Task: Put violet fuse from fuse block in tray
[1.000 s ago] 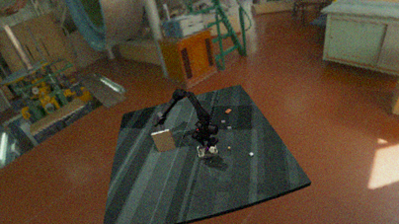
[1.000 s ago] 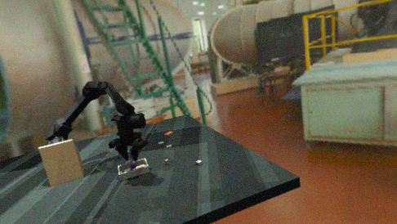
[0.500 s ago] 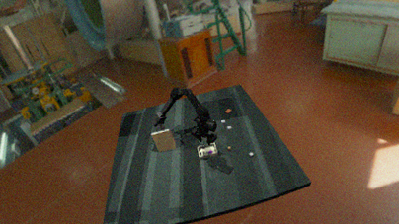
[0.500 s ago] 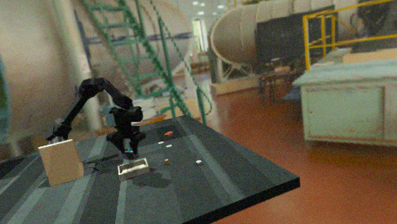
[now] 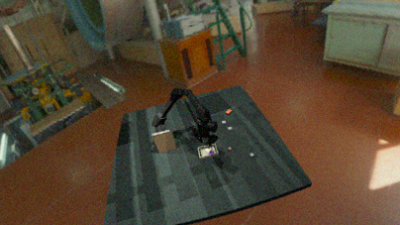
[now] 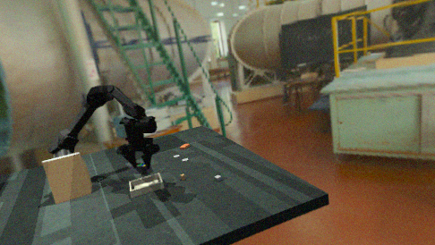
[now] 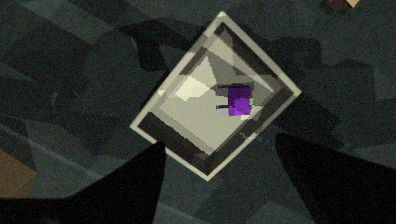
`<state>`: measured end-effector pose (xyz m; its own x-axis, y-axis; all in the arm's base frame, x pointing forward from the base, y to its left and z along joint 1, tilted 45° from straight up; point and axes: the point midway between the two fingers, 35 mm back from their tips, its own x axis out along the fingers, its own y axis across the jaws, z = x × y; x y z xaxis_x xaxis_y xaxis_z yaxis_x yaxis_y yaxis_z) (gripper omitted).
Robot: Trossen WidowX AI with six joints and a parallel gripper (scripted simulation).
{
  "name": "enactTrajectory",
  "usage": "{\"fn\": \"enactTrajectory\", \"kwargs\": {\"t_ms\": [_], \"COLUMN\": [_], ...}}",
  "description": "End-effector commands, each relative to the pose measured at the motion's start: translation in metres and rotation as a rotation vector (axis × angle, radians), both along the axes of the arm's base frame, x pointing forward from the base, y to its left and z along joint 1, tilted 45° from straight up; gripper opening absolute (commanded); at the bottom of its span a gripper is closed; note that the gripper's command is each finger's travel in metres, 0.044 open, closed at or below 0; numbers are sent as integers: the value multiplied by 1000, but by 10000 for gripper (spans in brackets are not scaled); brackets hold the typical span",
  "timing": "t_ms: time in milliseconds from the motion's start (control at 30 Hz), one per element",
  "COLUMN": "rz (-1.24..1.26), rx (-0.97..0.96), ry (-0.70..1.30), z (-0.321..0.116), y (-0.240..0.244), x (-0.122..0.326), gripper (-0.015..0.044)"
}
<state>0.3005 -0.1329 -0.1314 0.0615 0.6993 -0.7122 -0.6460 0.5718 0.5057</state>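
Violet fuse (image 7: pixel 239 100) lies inside tray (image 7: pixel 150 122), free of jaws. Jaws wide, empty, above tray. Fuse likely light, rigid, smooth plastic; regrasp, if needed, across flat sides.

Fuse (image 7: pixel 239 101) in tray (image 7: pixel 150 124); open claw (image 7: pixel 220 170) above tray, apart from fuse.
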Motion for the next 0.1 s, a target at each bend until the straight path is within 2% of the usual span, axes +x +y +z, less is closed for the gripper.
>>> {"fn": "enactTrajectory", "kwargs": {"t_ms": [0,67], "rz": [-1,-1], "rx": [0,0], "ry": [0,0], "z": [0,0], "y": [0,0], "x": [0,0], "gripper": [330,330]}}
